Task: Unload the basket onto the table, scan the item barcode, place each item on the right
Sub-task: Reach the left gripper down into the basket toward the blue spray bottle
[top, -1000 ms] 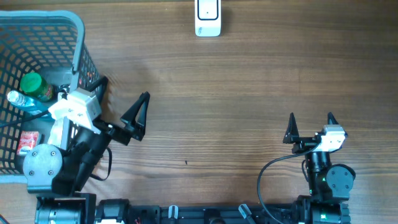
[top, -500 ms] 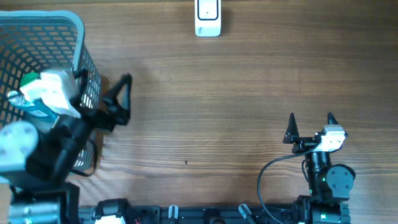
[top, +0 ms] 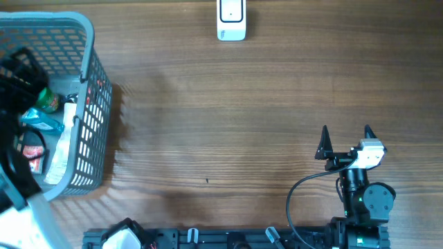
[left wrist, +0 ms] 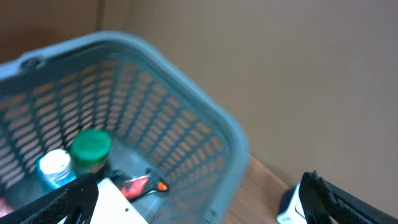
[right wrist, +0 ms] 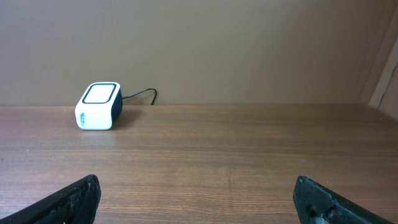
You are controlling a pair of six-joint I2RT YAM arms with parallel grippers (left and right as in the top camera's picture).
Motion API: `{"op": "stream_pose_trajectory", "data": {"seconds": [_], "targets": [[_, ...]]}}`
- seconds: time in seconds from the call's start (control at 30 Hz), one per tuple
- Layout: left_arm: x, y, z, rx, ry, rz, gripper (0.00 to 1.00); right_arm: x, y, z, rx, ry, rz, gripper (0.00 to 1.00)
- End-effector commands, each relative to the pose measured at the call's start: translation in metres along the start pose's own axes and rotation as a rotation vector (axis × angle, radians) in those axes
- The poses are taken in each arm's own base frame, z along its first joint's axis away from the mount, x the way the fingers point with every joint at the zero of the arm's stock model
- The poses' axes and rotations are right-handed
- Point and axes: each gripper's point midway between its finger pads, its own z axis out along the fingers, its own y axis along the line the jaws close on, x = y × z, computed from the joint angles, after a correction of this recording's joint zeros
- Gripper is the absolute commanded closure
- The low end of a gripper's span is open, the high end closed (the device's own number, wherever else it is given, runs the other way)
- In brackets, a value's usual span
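The white barcode scanner (top: 231, 19) stands at the table's far edge, and it also shows in the right wrist view (right wrist: 98, 106) and at the lower right of the left wrist view (left wrist: 287, 206). Several items lie in the grey basket (top: 88, 41): a green-capped bottle (top: 47, 99), a blue bottle (top: 38, 122), a red packet (top: 31, 160) and a white pack (top: 65, 142). My left gripper (left wrist: 199, 205) hangs open over the basket's left side, holding nothing. My right gripper (top: 345, 137) rests open and empty near the front right.
In the overhead view the left arm (top: 16, 72) is a dark blur over the basket's left half. A cable runs from the scanner along the far edge (right wrist: 140, 94). Bare wooden table (top: 228, 117) stretches between basket and right arm.
The left arm has swung left and up, from beside the basket on the table to over the basket. Its jaws stayed open. The right arm has not moved.
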Motion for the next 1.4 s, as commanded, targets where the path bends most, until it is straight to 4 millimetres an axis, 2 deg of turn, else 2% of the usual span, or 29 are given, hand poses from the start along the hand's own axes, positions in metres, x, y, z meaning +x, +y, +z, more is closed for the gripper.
{"op": "stream_pose_trajectory", "data": {"seconds": [0.0,0.1,0.3,0.47,0.63,0.87,1.07,1.23,1.37], "targets": [[-0.008,0.045,0.024,-0.126,0.009,-0.212,0.0,-0.001,0.003,0.0,-0.017,-0.005,-0.009,0.0],[-0.006,0.077,0.041,-0.199,0.033,-0.305,0.0,-0.001,0.003,0.0,-0.017,-0.005,-0.009,0.0],[0.015,0.112,0.073,-0.307,0.122,-0.344,0.0,-0.001,0.003,0.0,-0.017,-0.004,-0.009,0.0],[0.023,0.119,0.084,-0.322,0.153,-0.356,0.0,-0.001,0.003,0.0,-0.017,-0.005,-0.01,0.0],[0.035,0.124,0.08,-0.364,0.189,-0.412,0.0,-0.001,0.003,0.0,-0.017,-0.005,-0.009,0.0],[0.054,0.163,0.071,-0.605,0.185,-0.532,0.0,-0.001,0.003,0.0,-0.017,-0.004,-0.009,0.0],[0.083,0.182,0.101,-0.665,0.288,-0.544,0.0,-0.001,0.003,0.0,-0.017,-0.005,-0.009,0.0],[0.095,0.185,0.12,-0.676,0.322,-0.525,0.0,-0.001,0.003,0.0,-0.017,-0.005,-0.009,0.0],[0.099,0.179,0.133,-0.685,0.317,-0.477,0.0,-0.001,0.003,0.0,-0.017,-0.004,-0.01,0.0]]}}
